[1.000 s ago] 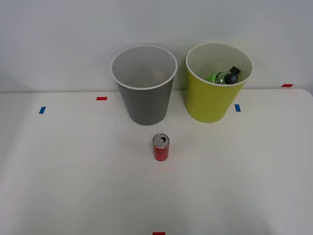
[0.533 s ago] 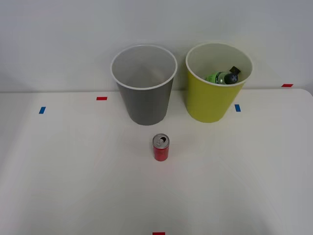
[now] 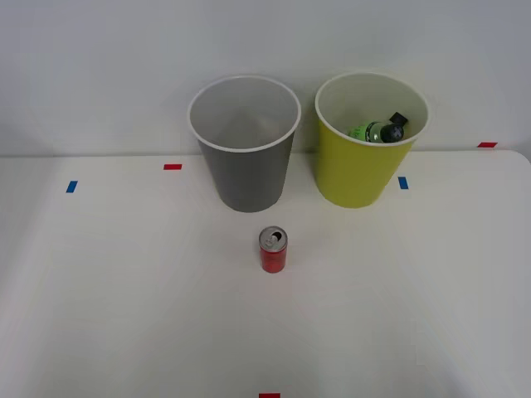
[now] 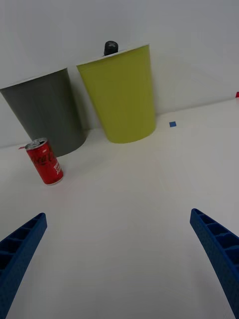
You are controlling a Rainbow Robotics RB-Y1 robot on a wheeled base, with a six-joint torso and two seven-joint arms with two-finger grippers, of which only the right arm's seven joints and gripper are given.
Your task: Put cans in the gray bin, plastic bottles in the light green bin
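A small red can (image 3: pixel 273 249) with a silver top stands upright on the white table, in front of the gray bin (image 3: pixel 245 166). To that bin's right stands the light green bin (image 3: pixel 358 170), holding a green plastic bottle (image 3: pixel 377 130) with a black cap. In the right wrist view the can (image 4: pixel 45 161) stands before the gray bin (image 4: pixel 46 112), beside the light green bin (image 4: pixel 120 93), where a black cap (image 4: pixel 110 48) pokes above the rim. My right gripper (image 4: pixel 117 261) is open, its blue fingertips (image 4: pixel 219 254) wide apart, well short of the can.
Small red tape marks (image 3: pixel 172 167) and blue tape marks (image 3: pixel 71 186) dot the white table (image 3: pixel 124 290). A plain wall rises just behind the bins. The table's right edge (image 3: pixel 523 166) shows at the far right.
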